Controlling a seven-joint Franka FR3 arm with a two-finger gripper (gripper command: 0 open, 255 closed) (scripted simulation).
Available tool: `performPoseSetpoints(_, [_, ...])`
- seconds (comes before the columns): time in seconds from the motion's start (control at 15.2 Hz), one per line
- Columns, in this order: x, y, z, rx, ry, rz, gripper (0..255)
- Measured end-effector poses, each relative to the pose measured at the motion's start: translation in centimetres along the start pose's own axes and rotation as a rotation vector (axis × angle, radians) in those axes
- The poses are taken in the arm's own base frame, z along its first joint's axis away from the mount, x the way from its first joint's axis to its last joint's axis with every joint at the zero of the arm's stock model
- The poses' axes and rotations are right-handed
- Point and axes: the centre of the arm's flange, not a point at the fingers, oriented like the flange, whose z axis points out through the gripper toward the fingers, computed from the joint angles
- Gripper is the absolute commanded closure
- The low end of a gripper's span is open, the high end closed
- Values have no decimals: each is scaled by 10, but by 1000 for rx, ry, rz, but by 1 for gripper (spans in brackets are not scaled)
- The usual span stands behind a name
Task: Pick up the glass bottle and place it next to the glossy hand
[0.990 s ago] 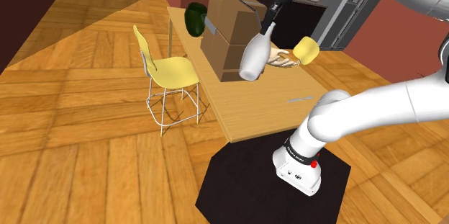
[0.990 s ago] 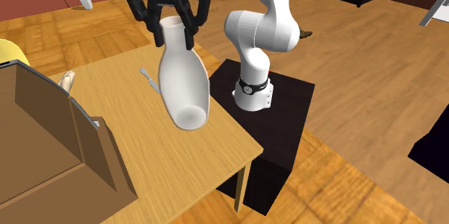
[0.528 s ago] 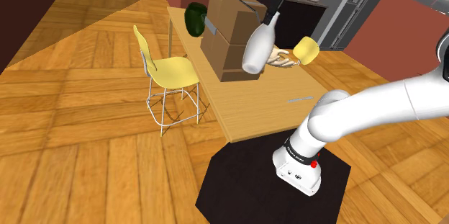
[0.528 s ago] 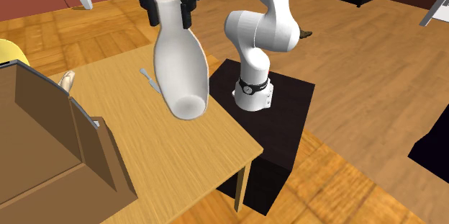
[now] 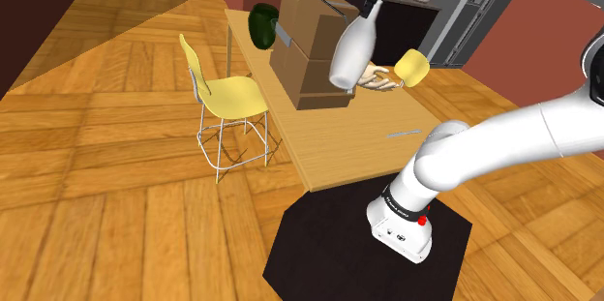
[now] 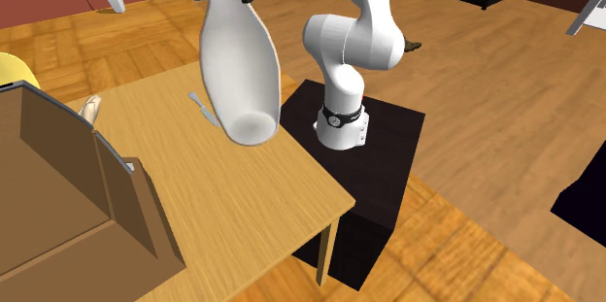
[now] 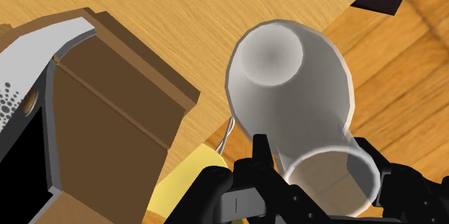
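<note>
White, smooth, bulbous bottle (image 6: 238,67) hangs tilted above the wooden table (image 6: 254,215), black fingers (image 7: 261,161) clasping its neck.

In the shoulder view the boxes (image 5: 308,47) stand on the table (image 5: 358,144), the chair (image 5: 232,96) on the floor at their 9 o'clock, the hand (image 5: 379,80) at their 3 o'clock with a second chair at its 2 o'clock, the bottle (image 5: 350,49) hanging from the gripper (image 5: 372,5) above the table, and the stand (image 5: 339,251) at the table's 6 o'clock.

Parquet floor (image 5: 116,135), yellow chair (image 5: 235,96) beside wooden table (image 5: 358,139), dark-red walls (image 5: 528,43), perhaps a fridge (image 5: 474,9).
</note>
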Motion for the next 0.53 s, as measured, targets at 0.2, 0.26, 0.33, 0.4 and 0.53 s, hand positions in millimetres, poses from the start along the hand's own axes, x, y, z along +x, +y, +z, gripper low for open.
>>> performPoseSetpoints(0.2, [3, -1, -16, 0, 0, 0, 255])
performPoseSetpoints(0.26, [3, 0, -22, 0, 0, 0, 255])
performPoseSetpoints(0.33, [3, -1, -26, 0, 0, 0, 255])
performPoseSetpoints(0.4, [4, -1, -31, 0, 0, 0, 255])
performPoseSetpoints(0.53, [4, -1, -40, 0, 0, 0, 255])
